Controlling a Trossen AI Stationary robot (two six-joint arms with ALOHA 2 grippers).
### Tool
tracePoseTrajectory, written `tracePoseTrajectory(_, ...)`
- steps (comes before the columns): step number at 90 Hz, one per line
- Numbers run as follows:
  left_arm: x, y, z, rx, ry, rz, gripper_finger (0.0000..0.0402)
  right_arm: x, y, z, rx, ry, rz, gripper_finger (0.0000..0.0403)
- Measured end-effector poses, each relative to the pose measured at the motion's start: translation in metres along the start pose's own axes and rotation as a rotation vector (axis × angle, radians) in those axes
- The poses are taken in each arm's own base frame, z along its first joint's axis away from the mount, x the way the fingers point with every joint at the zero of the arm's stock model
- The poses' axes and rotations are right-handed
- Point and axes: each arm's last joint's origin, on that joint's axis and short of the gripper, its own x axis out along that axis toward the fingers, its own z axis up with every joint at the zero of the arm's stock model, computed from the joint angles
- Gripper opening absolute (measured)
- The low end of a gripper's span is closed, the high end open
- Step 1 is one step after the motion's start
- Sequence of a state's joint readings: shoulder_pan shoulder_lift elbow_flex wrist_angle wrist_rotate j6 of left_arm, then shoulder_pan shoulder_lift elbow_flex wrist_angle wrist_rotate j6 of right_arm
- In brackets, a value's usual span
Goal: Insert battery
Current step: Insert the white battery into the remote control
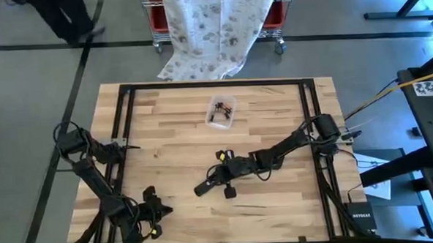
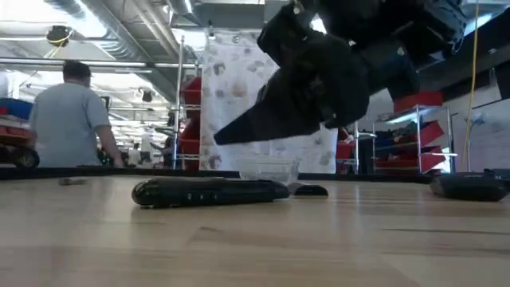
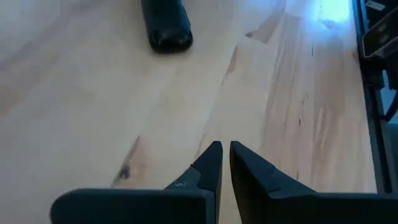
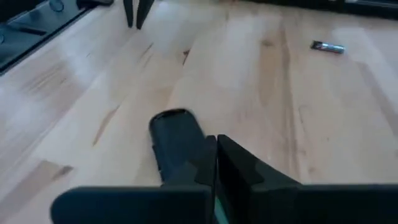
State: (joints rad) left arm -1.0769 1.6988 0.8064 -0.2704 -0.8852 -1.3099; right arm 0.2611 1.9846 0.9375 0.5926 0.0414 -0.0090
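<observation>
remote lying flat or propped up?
Lying flat. In the low view the remote rests lengthwise on the table, with the right end effector over one end. Whether its battery compartment is open: cannot tell.

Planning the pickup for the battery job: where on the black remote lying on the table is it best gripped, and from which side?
Probably across the remote's narrow width near its middle, coming straight down from above. It lies flat and low on the wooden table, long and slim, so only its two long edges give opposing faces. The right pincer is already over it; the left pincer waits nearby.

Pale wood table (image 1: 173, 138) — smooth, matt, black plastic remote (image 2: 209, 191) — glossy
</observation>
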Motion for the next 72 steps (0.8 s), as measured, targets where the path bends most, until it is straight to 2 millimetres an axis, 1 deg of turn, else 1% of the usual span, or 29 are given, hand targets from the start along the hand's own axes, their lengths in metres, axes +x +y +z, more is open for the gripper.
tracePoseTrajectory(7,-0.001,0.011,0.012,-0.013,-0.012,0.102,0.0007,0.002,0.000,0.007,0.001,-0.018,-0.001,0.0001)
tracePoseTrajectory(16,-0.004,0.033,0.038,-0.070,0.007,0.301,0.0002,0.006,0.000,0.020,0.000,-0.007,-0.005,0.0001)
tracePoseTrajectory(25,-0.008,0.058,0.065,-0.115,0.048,0.503,0.0002,0.008,-0.002,0.032,-0.007,0.070,-0.080,0.0000)
tracePoseTrajectory(31,-0.007,0.073,0.079,-0.154,0.090,0.604,0.0002,0.009,-0.003,0.041,-0.016,0.144,-0.128,0.0000)
tracePoseTrajectory(41,-0.002,0.096,0.096,-0.191,0.246,0.718,0.0005,0.008,-0.004,0.054,-0.031,0.270,-0.154,0.0003)
tracePoseTrajectory(49,0.004,0.114,0.109,-0.209,0.393,0.769,0.0023,0.007,-0.004,0.060,-0.033,0.304,-0.145,0.0007)
tracePoseTrajectory(61,0.016,0.145,0.130,-0.203,0.568,0.809,0.0062,0.008,0.000,0.061,-0.029,0.296,-0.125,0.0013)
tracePoseTrajectory(72,0.025,0.185,0.149,-0.215,0.699,0.894,0.0097,0.007,0.007,0.061,-0.031,0.288,-0.100,0.0019)
